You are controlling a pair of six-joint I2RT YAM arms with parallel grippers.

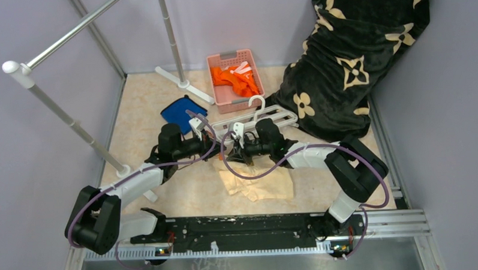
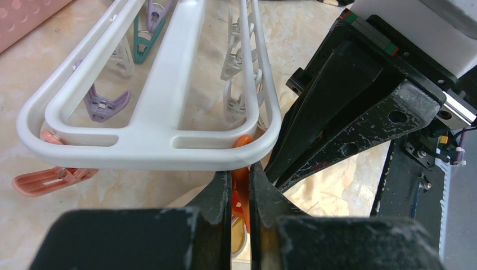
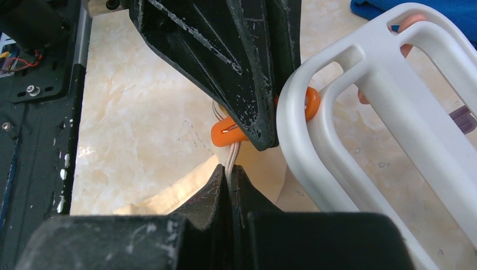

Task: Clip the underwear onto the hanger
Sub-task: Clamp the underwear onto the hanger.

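The white hanger (image 1: 254, 118) is held tilted, its near corner raised off the table, with its hook toward the basket. The pale peach underwear (image 1: 259, 182) lies just in front of it. My left gripper (image 2: 241, 171) is shut on an orange clip (image 2: 242, 188) at the hanger's near corner (image 2: 152, 143). My right gripper (image 3: 229, 169) is shut on a thin folded edge of the underwear (image 3: 169, 194), held right below the orange clip (image 3: 225, 134). In the top view the two grippers meet tip to tip, left (image 1: 216, 145) and right (image 1: 234, 150).
A pink basket (image 1: 219, 59) of orange clothes stands at the back. A blue folded cloth (image 1: 182, 113) lies to the left of the hanger. A black flowered blanket (image 1: 354, 53) fills the back right. Grey rack poles (image 1: 62, 123) stand on the left. Other clips (image 2: 104, 106) dangle from the hanger.
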